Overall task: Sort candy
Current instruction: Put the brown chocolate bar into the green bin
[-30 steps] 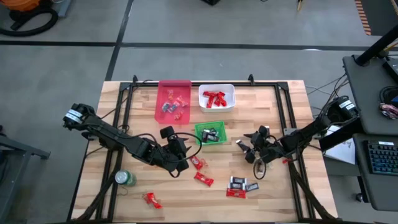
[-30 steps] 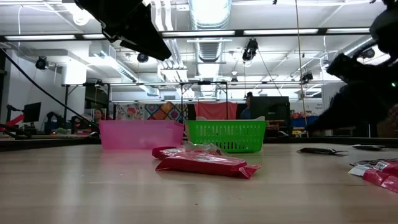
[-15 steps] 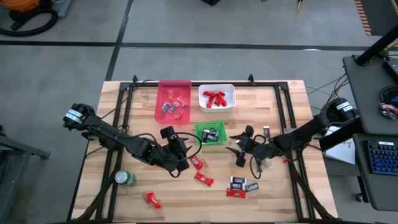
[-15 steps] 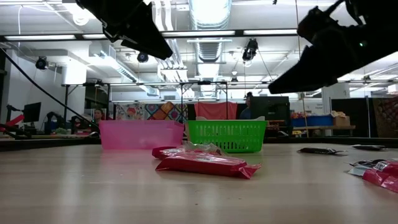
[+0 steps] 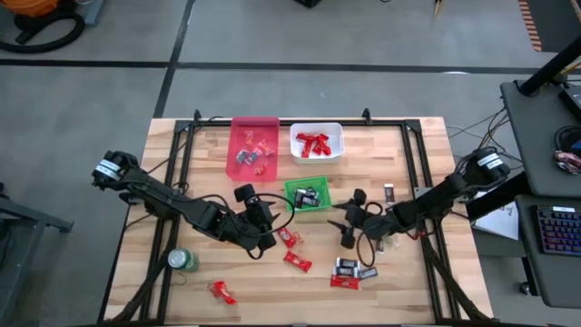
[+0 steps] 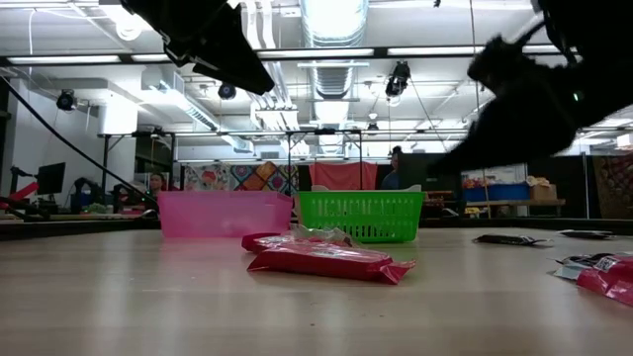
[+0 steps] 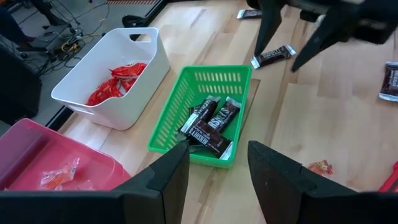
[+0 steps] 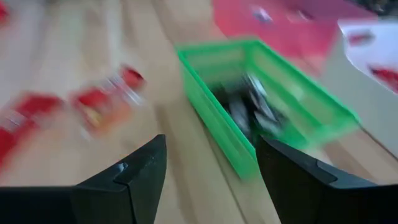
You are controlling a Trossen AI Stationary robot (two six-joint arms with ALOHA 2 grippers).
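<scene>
Tabletop: right claw (image 5: 343, 224), spread wide and empty, has moved toward green bin (image 5: 308, 195).

A green can (image 5: 182, 261) stands well apart from pink (image 5: 253, 128), white (image 5: 316, 132) and green (image 5: 297, 187) bins.

Both dark arms reach inward; the right gripper (image 5: 342, 223) has fingers spread wide, the left gripper (image 5: 264, 221) partly parted.

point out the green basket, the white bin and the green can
green basket (image 7: 239, 78): left wrist view, far mesh wall.
white bin (image 7: 152, 59): left wrist view, side wall.
green can (image 5: 182, 261): high view, top of the can.
</scene>
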